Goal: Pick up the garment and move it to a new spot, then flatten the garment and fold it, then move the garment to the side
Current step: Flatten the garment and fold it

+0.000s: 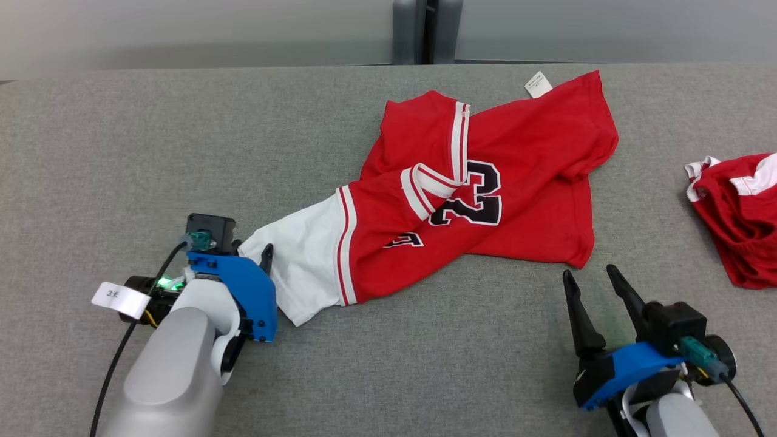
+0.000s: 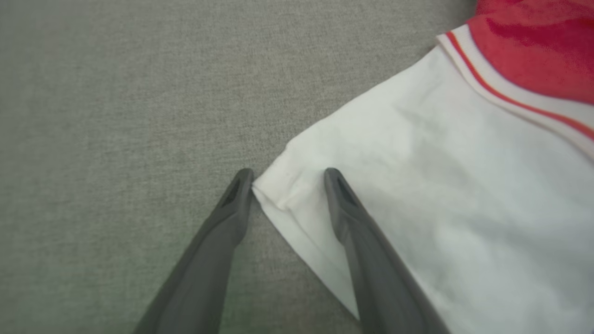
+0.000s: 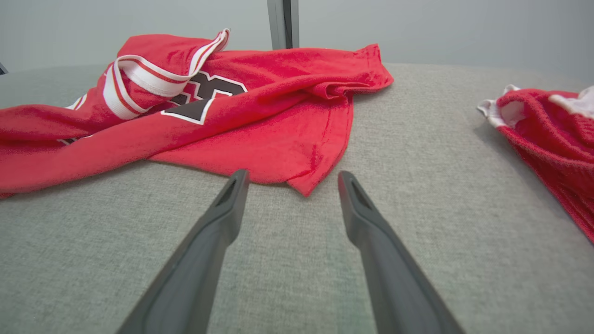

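**Head view.** The garment (image 1: 485,182), a red jersey with white-and-red striped trim, lies crumpled and partly folded over itself at the centre of the grey tabletop (image 1: 182,152). The number 23 (image 1: 470,197) reads in black figures edged white. Part of a second black print below it is creased and illegible. A white tag (image 1: 538,84) sits at the far edge of the jersey, and its print is too small to read. The white sleeve (image 1: 297,267) points toward the left claw (image 1: 252,252), which is at the sleeve's corner. A paper label (image 1: 120,299) on that wrist begins with "3"; the following character is unclear. The right claw (image 1: 590,274) is just short of the jersey's near hem, jaws spread, holding nothing. A second red garment (image 1: 740,212) lies well apart at the right edge.

**Left wrist view.** The left claw (image 2: 288,178) straddles the sleeve's (image 2: 464,208) folded corner. The jaws stand apart and are not clamped; one fingertip touches the cloth edge and the other lies over the white fabric.

**Right wrist view.** The right claw (image 3: 292,175) is low over the tabletop (image 3: 441,208), jaws wide apart and empty, pointing at the hem corner of the garment (image 3: 260,125). The second red garment (image 3: 547,139) is off to the right.
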Robot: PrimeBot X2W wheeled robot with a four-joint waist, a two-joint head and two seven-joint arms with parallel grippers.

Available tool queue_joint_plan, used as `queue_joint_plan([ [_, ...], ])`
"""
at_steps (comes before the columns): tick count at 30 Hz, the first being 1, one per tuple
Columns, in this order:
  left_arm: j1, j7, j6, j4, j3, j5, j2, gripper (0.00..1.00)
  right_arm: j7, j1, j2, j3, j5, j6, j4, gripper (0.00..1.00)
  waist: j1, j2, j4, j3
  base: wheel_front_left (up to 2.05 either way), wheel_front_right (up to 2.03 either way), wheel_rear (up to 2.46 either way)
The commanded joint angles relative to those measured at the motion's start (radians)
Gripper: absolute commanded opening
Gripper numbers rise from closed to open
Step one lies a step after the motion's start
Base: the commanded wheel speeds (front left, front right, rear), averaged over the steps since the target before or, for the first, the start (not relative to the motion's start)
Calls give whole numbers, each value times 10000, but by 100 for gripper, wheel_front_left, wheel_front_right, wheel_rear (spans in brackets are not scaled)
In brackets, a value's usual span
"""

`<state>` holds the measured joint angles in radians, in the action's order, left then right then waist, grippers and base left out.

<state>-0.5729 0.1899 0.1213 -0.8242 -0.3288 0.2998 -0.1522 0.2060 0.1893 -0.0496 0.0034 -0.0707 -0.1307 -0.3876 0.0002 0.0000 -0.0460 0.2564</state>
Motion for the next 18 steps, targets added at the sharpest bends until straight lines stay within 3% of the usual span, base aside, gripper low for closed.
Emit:
queue_joint_plan([
  [1, -25, -46, 74, -194, -238, 114, 152, 0, -172, 310, -19, -116, 157, -1, -64, 100, -2, 0, 36, 4, 0, 0, 0],
  [13, -231, -1269, 88, 491, -683, 408, -12, 0, -2600, 1700, -13, -1207, 1059, -1, -1453, 100, -2, 0, 654, 54, 0, 0, 0],
  [15, -96, -1434, 89, 636, -725, 438, -28, 0, -2960, 1693, -18, -1128, 891, -1, -1603, 83, -2, 0, 748, 32, 0, 0, 0],
  [16, -27, -1501, 89, 698, -730, 441, -31, 0, -3106, 1646, -7, -1034, 786, -2, -1649, 52, -2, 0, 780, 15, 0, 0, 0],
  [18, 59, -1618, 89, 821, -740, 484, -34, 0, -3369, 1507, 2, -905, 566, -2, -1684, 33, -2, 0, 830, -34, 0, 0, 0],
])
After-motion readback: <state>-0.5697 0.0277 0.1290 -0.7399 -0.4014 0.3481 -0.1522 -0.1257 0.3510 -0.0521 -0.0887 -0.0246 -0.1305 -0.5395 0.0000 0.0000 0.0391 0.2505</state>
